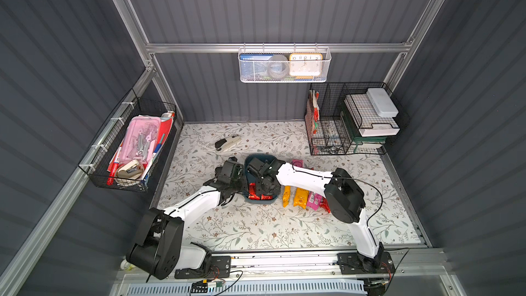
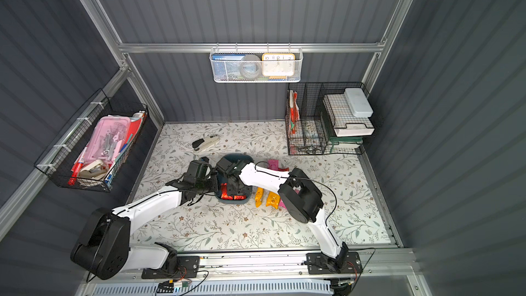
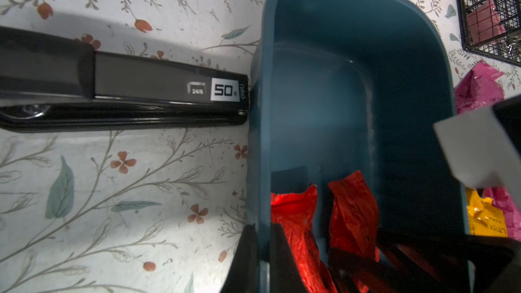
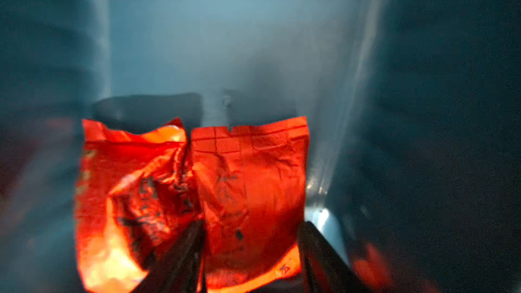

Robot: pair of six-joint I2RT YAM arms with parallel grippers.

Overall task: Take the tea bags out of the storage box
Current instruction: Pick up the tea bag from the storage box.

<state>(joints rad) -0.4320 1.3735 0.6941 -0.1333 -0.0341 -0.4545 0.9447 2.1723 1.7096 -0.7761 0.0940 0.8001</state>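
The dark teal storage box [image 1: 260,201] [image 2: 233,201] sits mid-table in both top views. Two crinkly red tea bags [image 1: 253,192] [image 3: 352,209] lie at its near end. My left gripper [image 3: 263,229] is shut on the box's left wall [image 3: 408,108], one finger outside and one inside. My right gripper [image 4: 252,223] reaches down into the box, its jaws apart on either side of the right-hand red tea bag [image 4: 251,178]; the other red one [image 4: 132,187] lies beside it. Orange-yellow [image 1: 286,196] and pink tea bags [image 1: 313,200] lie on the table right of the box.
A stapler [image 1: 227,141] lies back left of the box; its dark side [image 3: 141,91] ends near the box wall. Another pink tea bag [image 1: 297,163] lies behind the right arm. Black wire baskets stand at the back right [image 1: 347,121] and on the left wall [image 1: 128,143].
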